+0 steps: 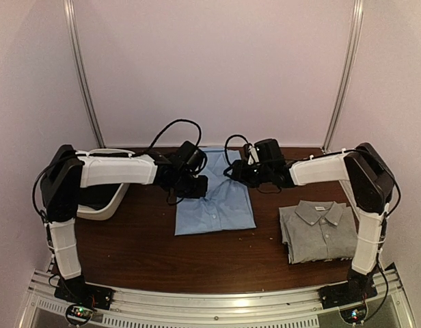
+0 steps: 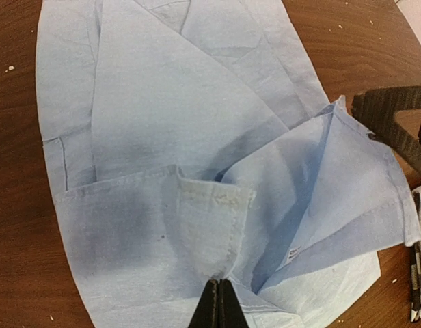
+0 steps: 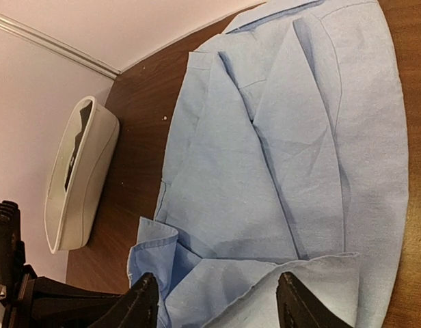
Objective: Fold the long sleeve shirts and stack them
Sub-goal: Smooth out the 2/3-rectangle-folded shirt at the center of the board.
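The light blue shirt [image 1: 214, 199] lies partly folded on the table's middle, with its middle lifted and bunched. My left gripper [image 1: 195, 184] is shut on a cuffed fold of that shirt [image 2: 210, 225], pinching the cloth between its fingertips [image 2: 221, 290]. My right gripper [image 1: 243, 171] is open at the shirt's far right. Its fingers [image 3: 143, 301] straddle a raised edge of the blue cloth [image 3: 265, 171] without closing on it. One right finger shows in the left wrist view [image 2: 395, 126]. The grey collared shirt [image 1: 318, 230] lies folded at the right, apart from both grippers.
A white basket [image 1: 101, 198] stands at the table's left edge, behind the left arm, and also shows in the right wrist view [image 3: 77, 171]. The brown table [image 1: 142, 253] shows bare wood in front of the shirts. Pale walls close in the back and sides.
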`<move>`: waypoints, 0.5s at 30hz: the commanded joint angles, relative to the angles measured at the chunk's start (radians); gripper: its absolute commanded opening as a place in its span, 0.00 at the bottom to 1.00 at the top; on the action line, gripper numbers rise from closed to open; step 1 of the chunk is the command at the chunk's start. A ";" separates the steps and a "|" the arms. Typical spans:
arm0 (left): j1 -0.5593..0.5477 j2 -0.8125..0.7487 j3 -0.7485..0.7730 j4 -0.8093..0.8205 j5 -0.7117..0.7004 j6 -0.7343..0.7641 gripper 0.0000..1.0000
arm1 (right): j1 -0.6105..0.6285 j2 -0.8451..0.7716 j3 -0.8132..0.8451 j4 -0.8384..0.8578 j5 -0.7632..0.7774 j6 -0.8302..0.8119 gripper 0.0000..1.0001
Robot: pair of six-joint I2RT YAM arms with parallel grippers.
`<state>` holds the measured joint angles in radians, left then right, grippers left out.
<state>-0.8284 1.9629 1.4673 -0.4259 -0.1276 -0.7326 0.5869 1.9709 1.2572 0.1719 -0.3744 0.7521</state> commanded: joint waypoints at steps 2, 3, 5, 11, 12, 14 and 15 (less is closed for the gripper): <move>-0.002 -0.064 -0.049 0.074 -0.015 -0.032 0.00 | -0.016 -0.140 -0.023 -0.058 0.047 -0.083 0.63; -0.003 -0.069 -0.056 0.081 -0.019 -0.036 0.00 | -0.019 -0.162 -0.028 -0.072 0.056 -0.095 0.64; -0.003 -0.077 -0.065 0.093 -0.022 -0.040 0.00 | -0.018 -0.197 -0.044 -0.101 0.068 -0.119 0.64; -0.003 -0.101 -0.094 0.133 -0.039 -0.047 0.00 | 0.010 -0.258 -0.133 -0.108 0.031 -0.130 0.47; -0.003 -0.105 -0.097 0.138 -0.040 -0.047 0.00 | 0.021 -0.261 -0.143 -0.109 0.030 -0.132 0.43; -0.002 -0.104 -0.099 0.142 -0.040 -0.046 0.00 | 0.045 -0.267 -0.164 -0.105 0.032 -0.133 0.36; -0.003 -0.104 -0.100 0.144 -0.039 -0.048 0.00 | 0.054 -0.268 -0.174 -0.100 0.032 -0.133 0.34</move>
<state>-0.8284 1.8919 1.3769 -0.3431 -0.1429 -0.7696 0.5995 1.7145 1.1294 0.0940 -0.3393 0.6376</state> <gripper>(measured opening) 0.006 0.371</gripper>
